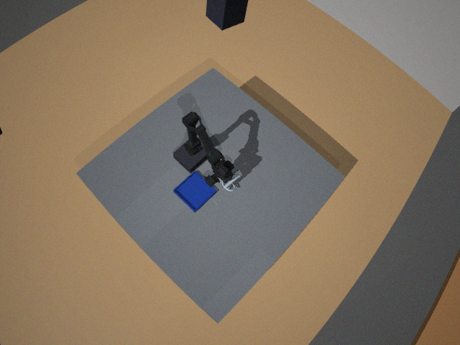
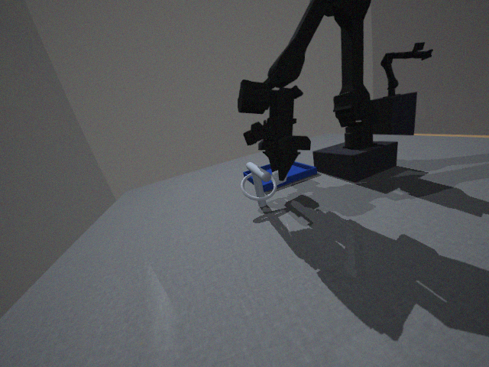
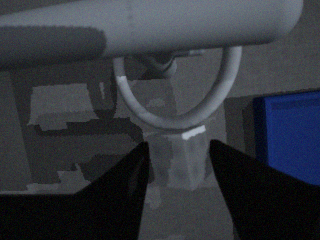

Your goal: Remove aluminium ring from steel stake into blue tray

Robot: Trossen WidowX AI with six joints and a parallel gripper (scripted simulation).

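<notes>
Reaching down from the upper right of the exterior view, the arm bends at a high elbow and drops its wrist nearly upright, end effector pointing at the surface. Its fingers are closed on the ring's tab, at the lower centre of the wrist view. The ring hangs tilted up around the stake, raised off the surface, below the cross-bar. Near the stake, the blue tray sits left of centre in the top view.
</notes>
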